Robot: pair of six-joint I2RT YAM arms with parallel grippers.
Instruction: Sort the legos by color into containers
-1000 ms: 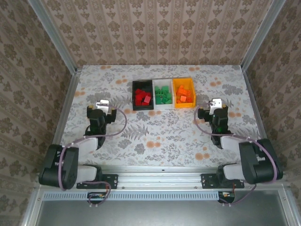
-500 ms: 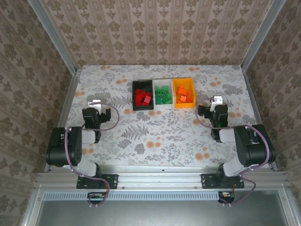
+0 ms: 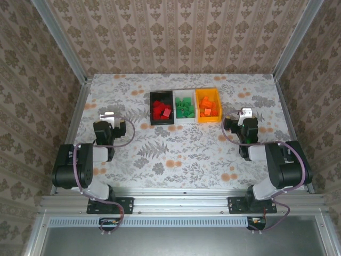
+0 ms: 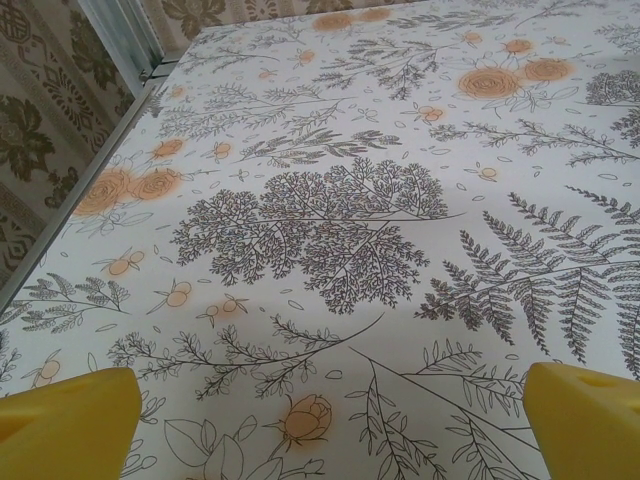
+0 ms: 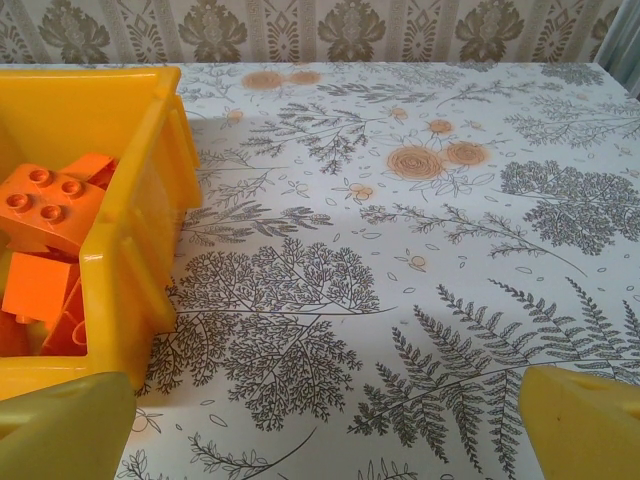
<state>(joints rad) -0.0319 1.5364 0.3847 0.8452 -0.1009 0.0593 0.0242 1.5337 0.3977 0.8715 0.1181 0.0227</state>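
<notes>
Yellow pads (image 4: 65,425) of the left gripper (image 3: 109,115) stand spread wide with nothing between them, low over a bare stretch of the flower-and-fern patterned table (image 3: 176,154). From above, that gripper sits toward the table's left side, pointing away from the bases, with the left arm (image 3: 74,170) folded back near the front rail.

To its right, at the middle of the table's far half, three containers stand in a row with their walls touching. First is the black bin (image 3: 151,109), holding the red legos (image 3: 161,110). Next is the white bin (image 3: 184,121), holding the green legos (image 3: 185,106). Last is the orange-yellow bin (image 3: 218,106), holding the orange legos (image 3: 209,110) — each colour piled in a bin of its own.

Farther right, the right gripper (image 3: 245,113) sits near the orange-yellow bin's near right corner, beside it but apart from it. Its wrist camera looks along the tabletop: the bin's yellow wall rises at the left, with studded orange bricks heaped inside against the near wall. The gripper's own pads (image 5: 585,425) show at the two bottom corners — far apart, gripping nothing, only printed cloth between them. Behind it the right arm (image 3: 285,170) is folded back toward the front rail, mirroring the left
</notes>
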